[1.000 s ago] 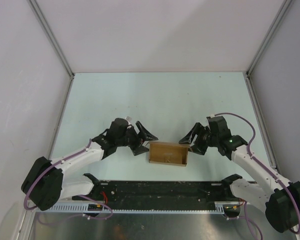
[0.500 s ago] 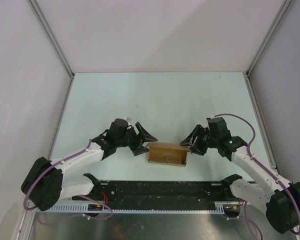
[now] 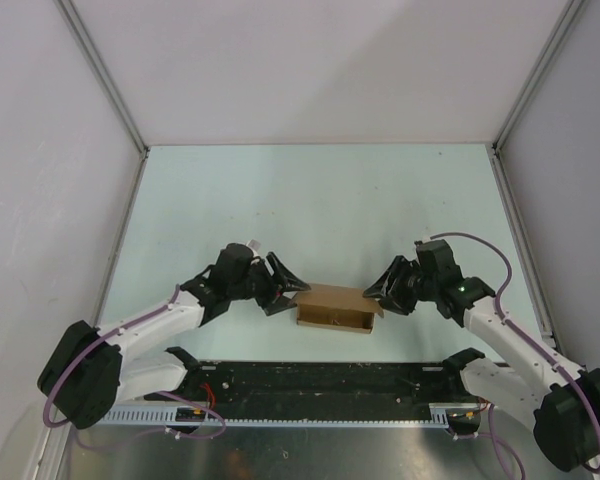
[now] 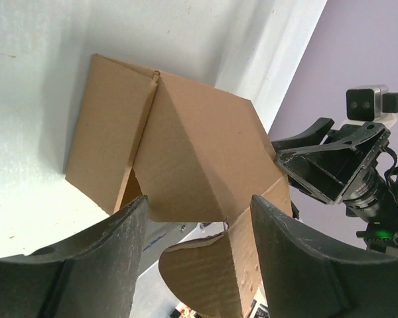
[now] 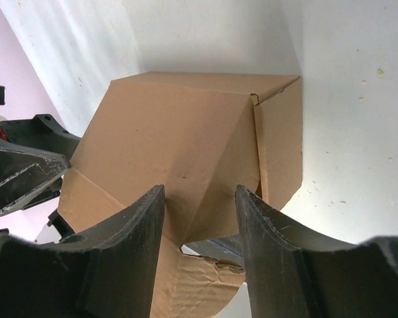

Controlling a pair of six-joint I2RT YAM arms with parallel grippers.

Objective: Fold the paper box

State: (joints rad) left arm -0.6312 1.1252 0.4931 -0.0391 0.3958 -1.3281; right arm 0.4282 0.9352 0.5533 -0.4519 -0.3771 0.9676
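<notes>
Right, left gripper (image 3: 288, 293): fingers (image 4: 86, 265) apart, straddling the left end of the paper box (image 3: 332, 308). From the left wrist view the cardboard sits in the gap between them. Can't tell if the pads actually touch it.

Right gripper (image 3: 378, 296): same picture mirrored. Fingers (image 5: 278, 258) are apart and set around the box's right end, and contact is not clear from the right wrist view either.

Both my grippers face each other along the box's long axis, one at each end, low over the worktop (image 3: 310, 200).

Box itself is plain brown cardboard, partly folded and roughly rectangular. It lies on the worktop between my two arms, close to the near edge, just beyond the black rail (image 3: 320, 380) at my bases. Both wrist views show a big panel sloping across the top with a crease running through it. A side panel stands at the far edge, and a rounded tab hangs loose at the end nearest each camera.
</notes>
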